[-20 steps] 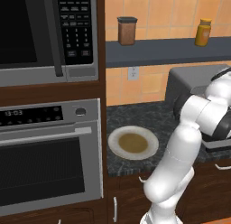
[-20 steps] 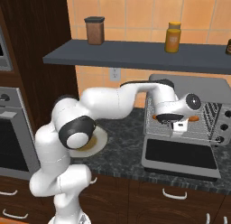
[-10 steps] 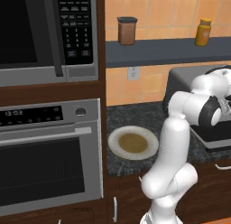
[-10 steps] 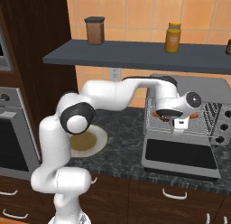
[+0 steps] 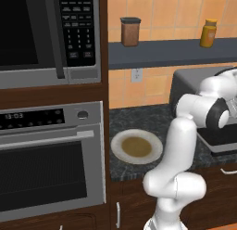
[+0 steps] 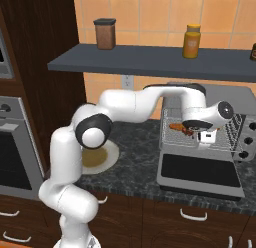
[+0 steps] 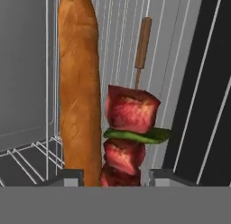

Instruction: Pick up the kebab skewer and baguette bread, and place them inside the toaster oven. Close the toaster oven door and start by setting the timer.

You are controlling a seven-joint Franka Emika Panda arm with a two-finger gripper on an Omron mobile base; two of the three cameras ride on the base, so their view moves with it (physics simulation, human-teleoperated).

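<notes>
The toaster oven stands on the counter with its door folded down flat. My gripper reaches into its mouth. In the hand view the baguette bread lies lengthwise on the wire rack. Right beside it lies the kebab skewer, with red meat chunks, a green slice and a wooden handle pointing away. My gripper straddles the skewer's near end, its jaws open with a narrow gap on each side. An orange-brown end of the food pokes out past the hand.
A round plate sits on the dark counter left of the toaster oven. Two jars stand on the shelf above. The oven's knobs are on its right side. A microwave and built-in oven fill the left wall.
The hand has pushed further into the toaster oven, and the jaws have spread away from the skewer.
</notes>
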